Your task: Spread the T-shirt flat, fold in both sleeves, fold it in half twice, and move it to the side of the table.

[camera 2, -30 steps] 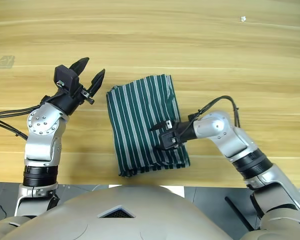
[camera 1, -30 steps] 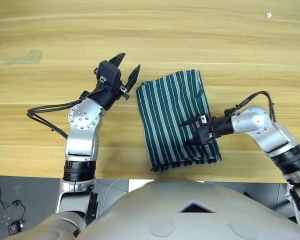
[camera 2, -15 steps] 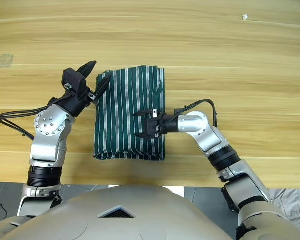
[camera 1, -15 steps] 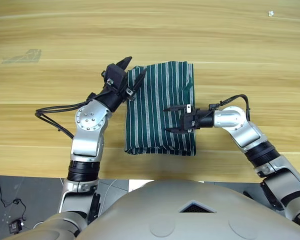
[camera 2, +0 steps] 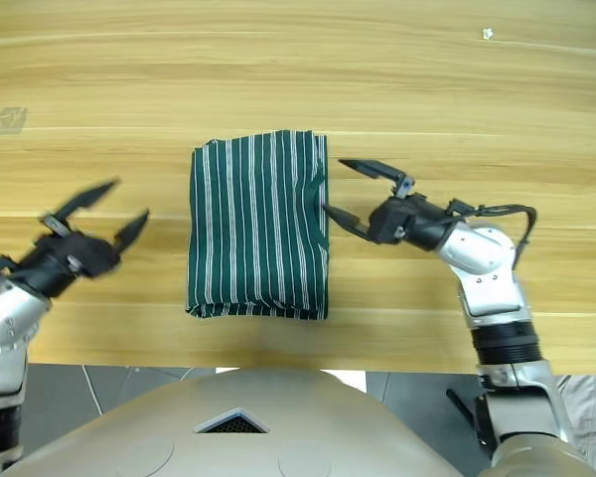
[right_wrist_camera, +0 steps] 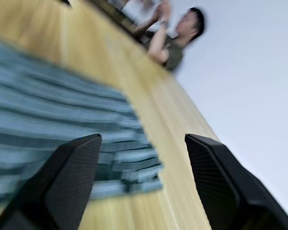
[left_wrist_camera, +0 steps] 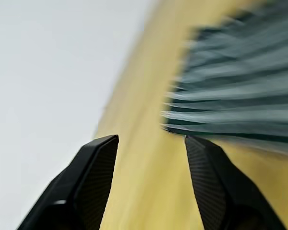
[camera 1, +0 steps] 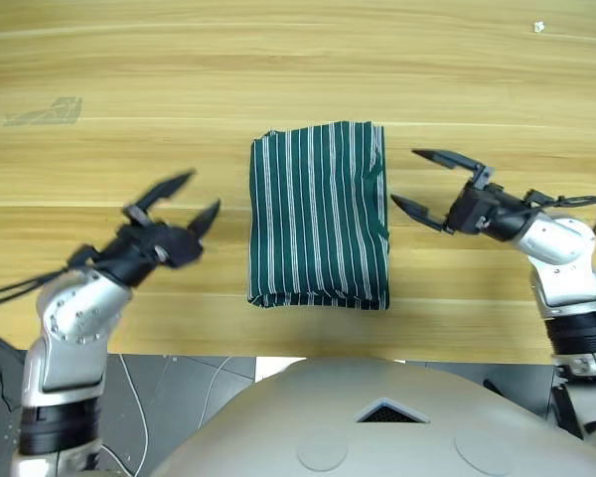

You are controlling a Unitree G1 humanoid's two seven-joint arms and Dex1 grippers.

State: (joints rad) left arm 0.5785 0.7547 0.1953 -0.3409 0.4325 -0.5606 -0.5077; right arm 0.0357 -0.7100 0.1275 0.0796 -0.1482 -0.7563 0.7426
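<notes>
Spanning the whole scene, the wooden bench [camera 1: 298,60] carries the T-shirt [camera 1: 320,214], green with white stripes, folded into a compact rectangle and lying flat near the bench's near edge, between my two arms; my left end effector [camera 1: 203,191] sits well apart from the shirt's left edge, fingers spread, holding nothing; my right end effector [camera 1: 406,177] sits just beside the shirt's right edge, fingers spread, holding nothing; a small white scrap [camera 1: 538,27] lies at the far right.
</notes>
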